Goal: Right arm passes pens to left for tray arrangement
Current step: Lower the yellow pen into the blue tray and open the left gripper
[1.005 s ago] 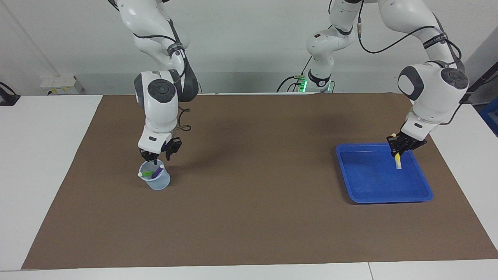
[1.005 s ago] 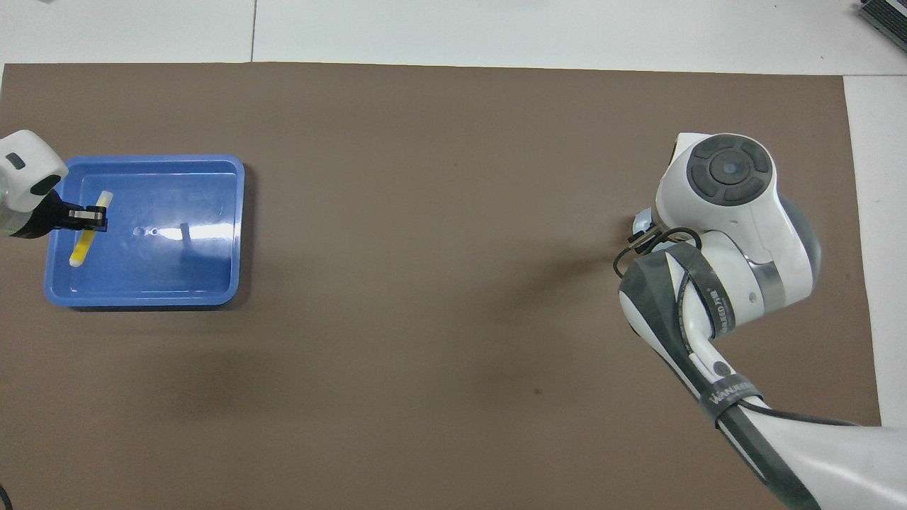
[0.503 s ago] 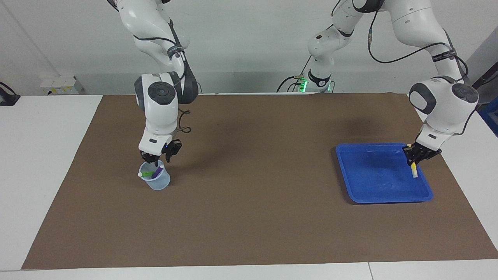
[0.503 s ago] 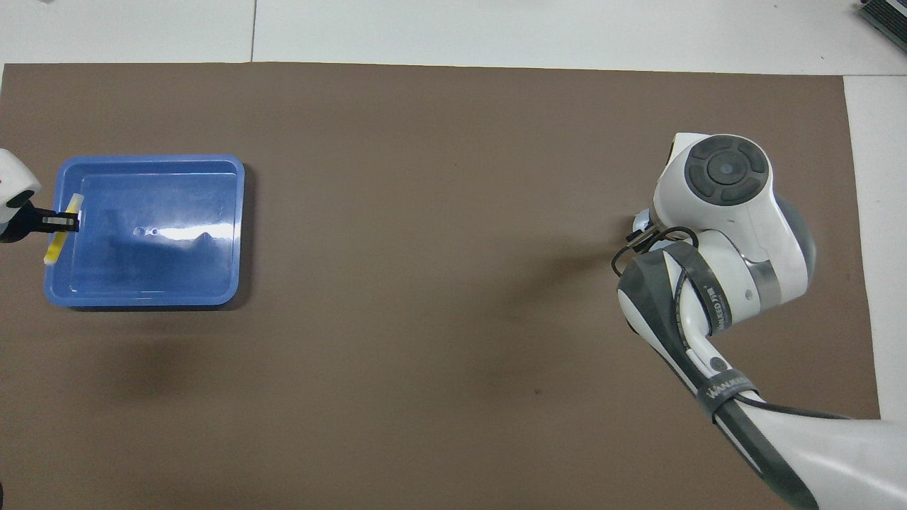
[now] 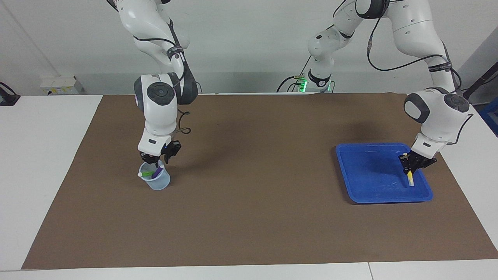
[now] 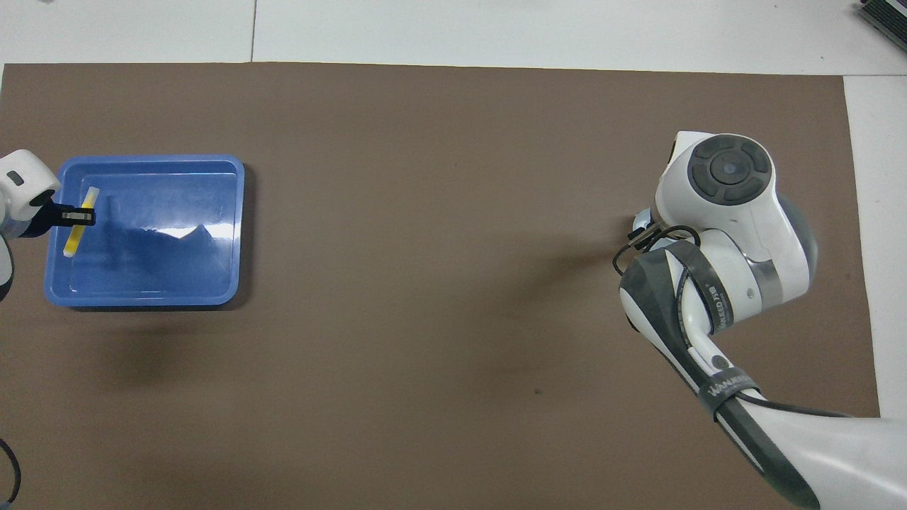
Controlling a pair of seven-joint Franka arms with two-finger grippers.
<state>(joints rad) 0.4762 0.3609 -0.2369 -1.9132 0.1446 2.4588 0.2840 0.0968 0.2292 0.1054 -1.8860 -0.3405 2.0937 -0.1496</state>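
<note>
I have the left gripper (image 5: pixel 409 168) clamped on the yellow pen (image 5: pixel 410 180), its lower end low inside the tray (image 5: pixel 365 171): placing step. Next I release. My right gripper (image 5: pixel 155 160) sits above the cup (image 5: pixel 157 182) with the green pen (image 5: pixel 147 174) and purple pen (image 5: pixel 157 171); whether it grips anything I cannot tell.

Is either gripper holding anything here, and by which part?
The left gripper holds the yellow pen near its middle, over the tray. The right gripper is over the cup; no grip shows.
</note>
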